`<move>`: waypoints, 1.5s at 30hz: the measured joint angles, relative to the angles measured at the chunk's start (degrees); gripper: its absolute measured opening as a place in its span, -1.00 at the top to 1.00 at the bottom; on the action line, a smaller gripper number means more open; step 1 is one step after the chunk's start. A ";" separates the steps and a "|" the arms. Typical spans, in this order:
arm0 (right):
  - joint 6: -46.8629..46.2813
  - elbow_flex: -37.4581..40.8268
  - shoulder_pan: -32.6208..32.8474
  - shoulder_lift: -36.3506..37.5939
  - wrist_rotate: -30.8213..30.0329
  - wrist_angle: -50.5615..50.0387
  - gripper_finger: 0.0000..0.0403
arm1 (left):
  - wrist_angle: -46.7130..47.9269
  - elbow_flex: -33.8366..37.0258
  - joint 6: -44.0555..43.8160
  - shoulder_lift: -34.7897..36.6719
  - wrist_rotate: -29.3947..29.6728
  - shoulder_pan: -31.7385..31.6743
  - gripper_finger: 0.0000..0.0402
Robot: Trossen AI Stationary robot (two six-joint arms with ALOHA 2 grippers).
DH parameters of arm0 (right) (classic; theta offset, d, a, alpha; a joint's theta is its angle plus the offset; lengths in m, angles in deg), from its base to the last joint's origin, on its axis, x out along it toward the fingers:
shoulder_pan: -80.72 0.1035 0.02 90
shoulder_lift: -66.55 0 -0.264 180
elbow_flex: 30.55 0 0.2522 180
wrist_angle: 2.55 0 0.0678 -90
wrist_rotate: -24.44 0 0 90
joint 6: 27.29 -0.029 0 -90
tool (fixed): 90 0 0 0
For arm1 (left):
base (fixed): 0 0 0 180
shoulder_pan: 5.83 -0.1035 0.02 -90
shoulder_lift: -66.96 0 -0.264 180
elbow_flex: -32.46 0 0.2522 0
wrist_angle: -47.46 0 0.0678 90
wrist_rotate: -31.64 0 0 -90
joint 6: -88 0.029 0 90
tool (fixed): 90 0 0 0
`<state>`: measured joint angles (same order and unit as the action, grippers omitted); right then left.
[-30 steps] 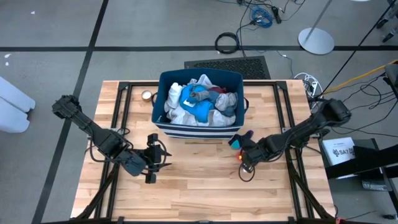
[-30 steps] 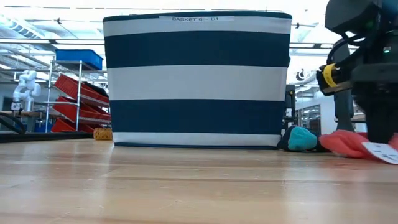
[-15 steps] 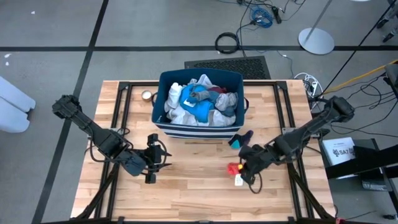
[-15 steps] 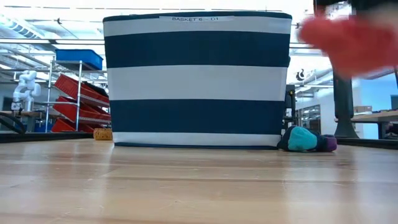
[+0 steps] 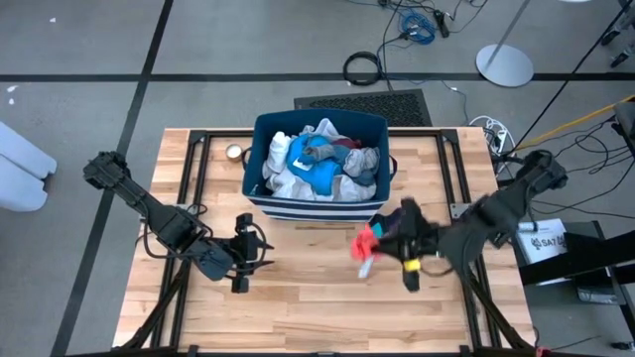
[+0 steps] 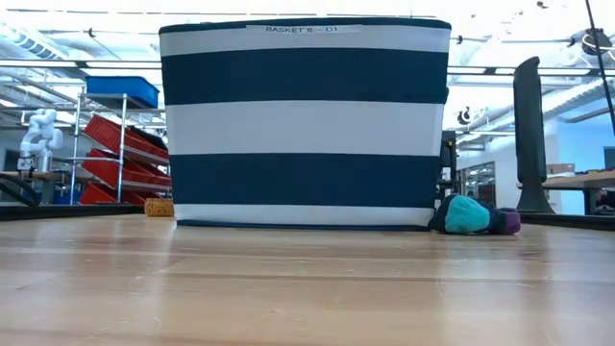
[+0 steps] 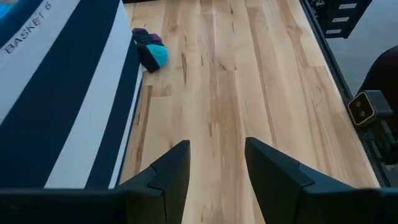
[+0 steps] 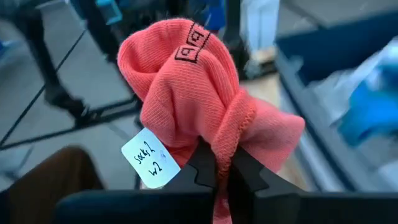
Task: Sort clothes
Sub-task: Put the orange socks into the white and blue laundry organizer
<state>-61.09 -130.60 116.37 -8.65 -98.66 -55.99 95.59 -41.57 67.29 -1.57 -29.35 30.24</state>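
Red-pink sock [image 8: 199,99] between right fingers [image 8: 205,165]

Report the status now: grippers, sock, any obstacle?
Right gripper shut on red-pink sock, lifted beside bin. Left gripper open, idle above table. Nothing blocking.

Right gripper [image 5: 375,245], having clamped the red-pink sock [image 5: 363,242] a second ago beside the teal sock [image 5: 382,220] on the table [image 5: 317,307], is now carrying it raised above the boards, nearer the table's middle and the bin [image 5: 260,159]. Sock and arm are gone from the low view.
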 joint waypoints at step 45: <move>10.67 -10.25 -58.67 -19.19 22.61 -10.59 0.45 | 0.94 0.00 0.46 -0.02 -0.74 0.00 0.18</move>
<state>-50.42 -140.86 57.70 -27.83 -76.05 -66.58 96.53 -41.57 67.75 -1.59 -30.09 30.24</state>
